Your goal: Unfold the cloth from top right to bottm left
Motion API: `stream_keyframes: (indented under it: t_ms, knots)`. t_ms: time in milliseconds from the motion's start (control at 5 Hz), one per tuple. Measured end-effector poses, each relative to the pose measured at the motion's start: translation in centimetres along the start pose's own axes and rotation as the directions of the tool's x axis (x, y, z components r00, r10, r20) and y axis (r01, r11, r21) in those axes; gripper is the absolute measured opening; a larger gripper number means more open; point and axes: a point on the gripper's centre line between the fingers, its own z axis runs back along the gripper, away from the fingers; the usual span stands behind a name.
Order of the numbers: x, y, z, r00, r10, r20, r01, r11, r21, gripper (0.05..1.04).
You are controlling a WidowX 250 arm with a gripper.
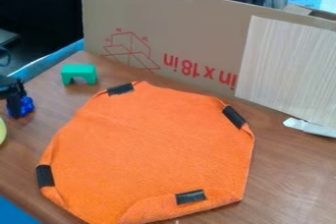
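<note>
The orange cloth (148,144) lies spread over the middle of the bench (289,169), mostly flat, though its lower edge is still turned in towards the middle, and its other corners look tucked as well. Black strips (191,197) sit at those corners, perhaps to give the arm something to aim for. The pincer (17,108) is over at the left edge of the view, well apart from the cloth and right up against a blue toy (26,105); I can't tell whether it is apart, together or clamped on that toy. The green block (78,74) sits beyond the cloth, just off its far side, where it shouldn't hinder a pull towards bottom left. Behind, the cardboard (183,31) stands upright like a screen, probably to hide the room's clutter.
</note>
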Motion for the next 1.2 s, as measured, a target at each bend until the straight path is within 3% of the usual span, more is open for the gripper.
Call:
stream_keyframes:
  t_ms: [400,600,800,1000,1200]
  knots:
    - [-1.1,0.8,0.1,1.0,-0.024,0.0,0.024,1.0,0.01,1.0]
    - [-1.3,1.7,-0.7,0.999,0.001,-0.037,0.0,1.0,0.025,1.0]
    - [-0.3,2.4,-1.2,0.999,0.028,-0.039,-0.027,0.999,0.047,1.0]
    - [0.5,3.1,-2.9,0.996,0.052,-0.078,-0.045,0.995,0.092,0.943]
    - [0.4,3.1,-2.9,0.995,0.062,-0.083,-0.054,0.994,0.094,0.669]
